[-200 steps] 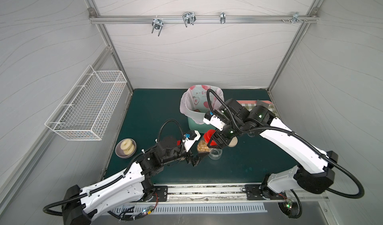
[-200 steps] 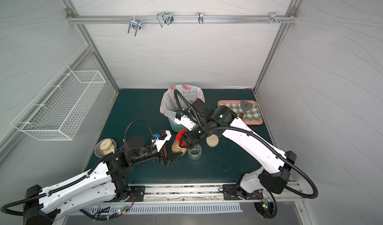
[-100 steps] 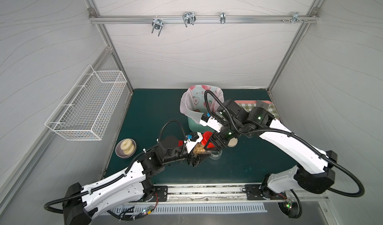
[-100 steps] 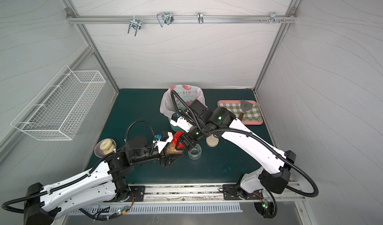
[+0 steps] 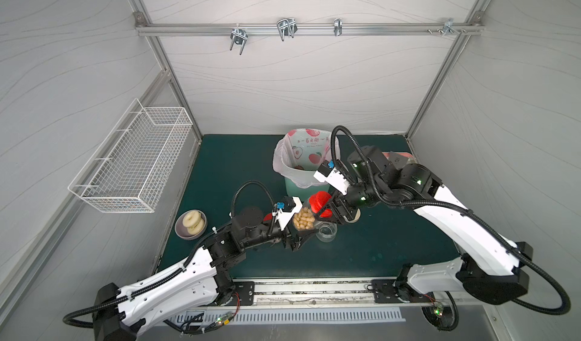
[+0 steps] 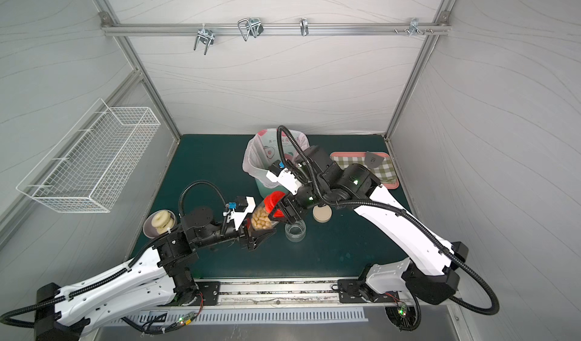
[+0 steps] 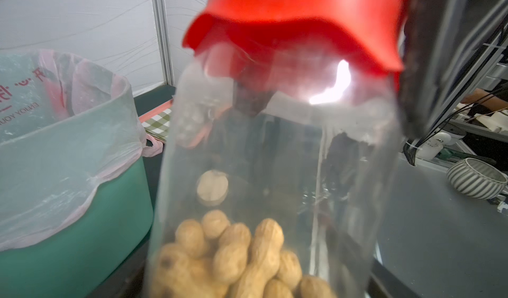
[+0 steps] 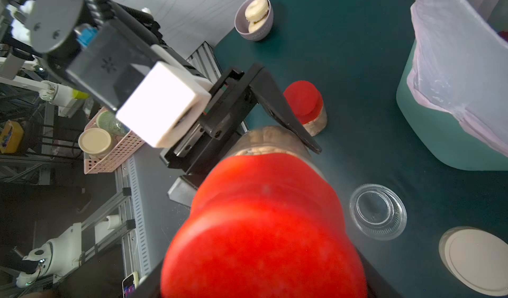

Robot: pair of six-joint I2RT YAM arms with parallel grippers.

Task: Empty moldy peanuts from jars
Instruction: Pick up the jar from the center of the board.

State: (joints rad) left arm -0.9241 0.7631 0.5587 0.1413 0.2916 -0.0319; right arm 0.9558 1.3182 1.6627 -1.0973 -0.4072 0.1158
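The left gripper (image 6: 260, 222) has its jaws closed around the clear body of a jar (image 7: 275, 159), held tilted above the green mat (image 5: 361, 260) on the near side of the mint-green bin (image 5: 297, 187), around the middle of the scene. The right gripper (image 5: 324, 210) is partly closed and clamped on that jar's red lid (image 8: 261, 228), which sits over the jar's mouth. The moldy peanuts (image 7: 242, 255) lie heaped in the jar's lower end, towards the left gripper. An empty lidless jar (image 8: 378, 211) stands on the mat just right of it, with a beige lid (image 6: 322, 213) lying further right and far. A second red-lidded jar (image 8: 303, 104) holding peanuts stands on the mat to the left, beside the left arm
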